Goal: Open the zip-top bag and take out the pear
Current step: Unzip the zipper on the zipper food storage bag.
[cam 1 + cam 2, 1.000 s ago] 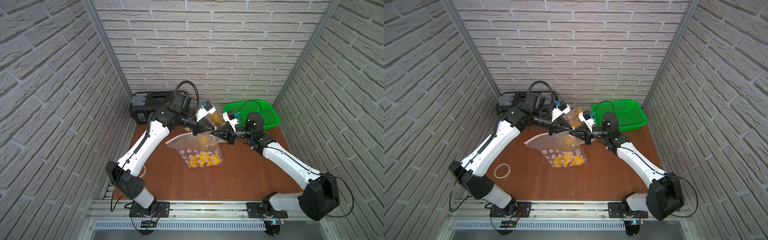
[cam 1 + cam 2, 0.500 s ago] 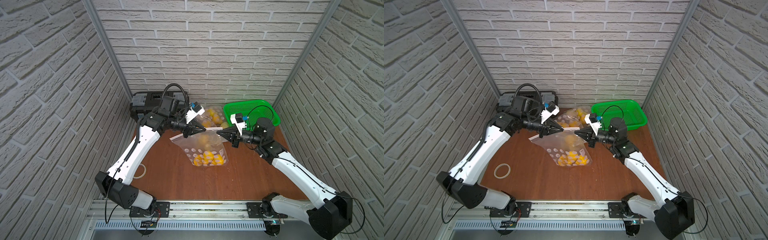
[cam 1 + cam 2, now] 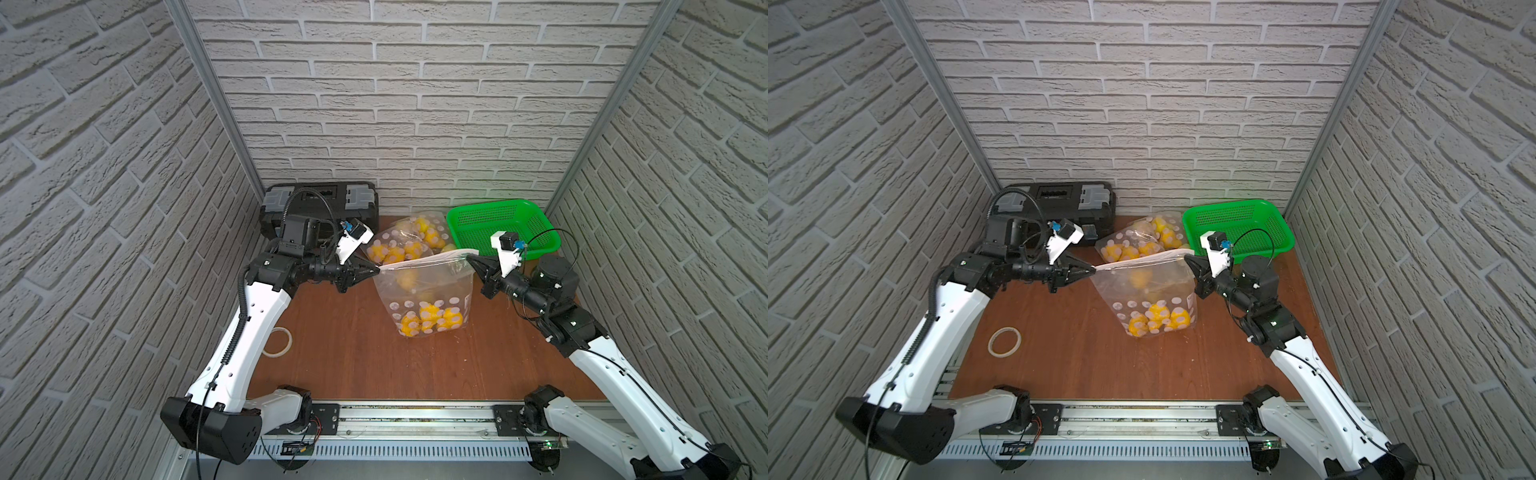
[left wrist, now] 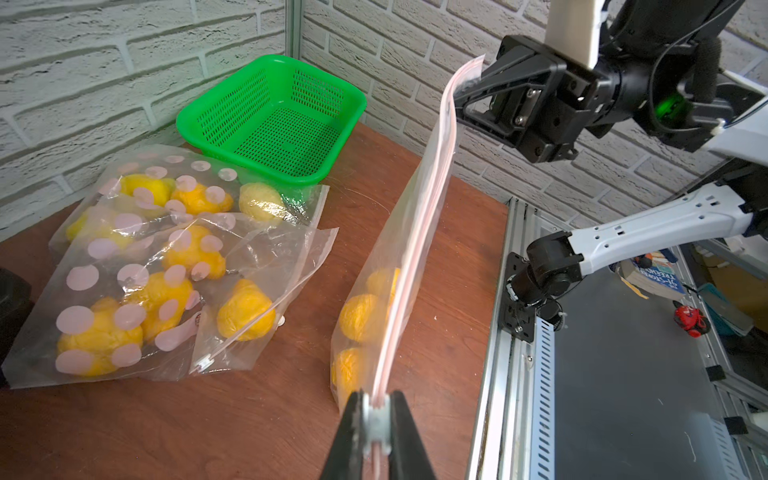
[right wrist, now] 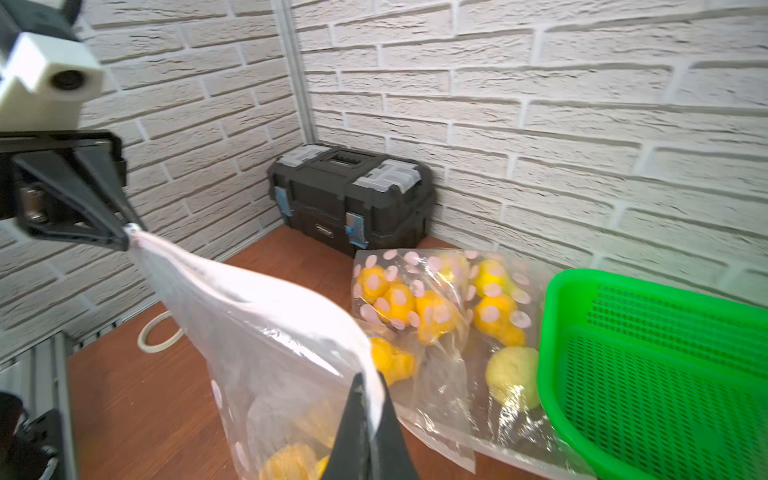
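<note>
Item: zip-top bag [image 3: 424, 291], strung between my two grippers. My left gripper [image 3: 375, 270]: pinched shut on its slider end. My right gripper [image 3: 468, 258]: clamped on the opposite corner. Yellow pears [image 3: 430, 318]: inside, below both grips.

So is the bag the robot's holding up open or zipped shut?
Open, it looks. On the zip-top bag, the pink zip strip runs as two lips from left gripper to right gripper, parted in between.

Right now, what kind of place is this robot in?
Probably a robot test booth, not a home: brick-pattern wall panels held by metal posts, a metal rail bolted along the table front, and a toolbox in the corner.
</note>
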### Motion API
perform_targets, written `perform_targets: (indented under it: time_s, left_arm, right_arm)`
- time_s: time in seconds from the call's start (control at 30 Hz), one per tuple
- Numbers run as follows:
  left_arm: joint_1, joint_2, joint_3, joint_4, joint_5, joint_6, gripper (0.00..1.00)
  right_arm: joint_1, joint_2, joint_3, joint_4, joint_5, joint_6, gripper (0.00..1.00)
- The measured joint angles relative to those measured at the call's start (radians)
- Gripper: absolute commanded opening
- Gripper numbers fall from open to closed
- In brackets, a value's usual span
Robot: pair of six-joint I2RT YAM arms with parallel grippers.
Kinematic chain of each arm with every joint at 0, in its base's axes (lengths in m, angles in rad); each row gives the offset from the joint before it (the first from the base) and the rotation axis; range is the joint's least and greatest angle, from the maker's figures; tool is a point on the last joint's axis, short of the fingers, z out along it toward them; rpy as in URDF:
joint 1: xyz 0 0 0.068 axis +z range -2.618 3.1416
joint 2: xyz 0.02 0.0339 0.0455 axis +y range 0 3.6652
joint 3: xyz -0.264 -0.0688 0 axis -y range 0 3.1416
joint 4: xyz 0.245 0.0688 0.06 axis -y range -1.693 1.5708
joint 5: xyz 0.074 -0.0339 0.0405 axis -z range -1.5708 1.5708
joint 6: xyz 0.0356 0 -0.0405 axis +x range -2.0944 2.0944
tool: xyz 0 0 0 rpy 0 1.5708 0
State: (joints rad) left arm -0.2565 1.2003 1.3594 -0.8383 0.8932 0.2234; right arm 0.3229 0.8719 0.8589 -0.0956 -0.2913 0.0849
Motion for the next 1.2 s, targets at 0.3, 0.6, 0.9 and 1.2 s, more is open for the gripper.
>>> perform_targets:
  time_s: [0.3,0.6,0.9,1.2]
  left_arm:
    - [-0.003,0.015,-0.019,0.018,0.029,-0.011,0.0]
    - [-0.127,0.164,0.059,0.007,-0.011,0.015,0.31]
    - [-0.117,0.179,0.264,-0.063,-0.089,0.076,0.46]
    - [-0.192,0.374,0.563,-0.228,-0.09,0.192,0.46]
  right_arm:
    - [-0.026,-0.005,-0.09,0.161,-0.21,0.017,0.03]
    - [0.06,0.187,0.009,0.185,-0.449,-0.035,0.03]
    - [0.07,0.143,0.018,0.088,-0.536,-0.154,0.03]
    - [0.07,0.085,0.056,-0.02,-0.591,-0.287,0.03]
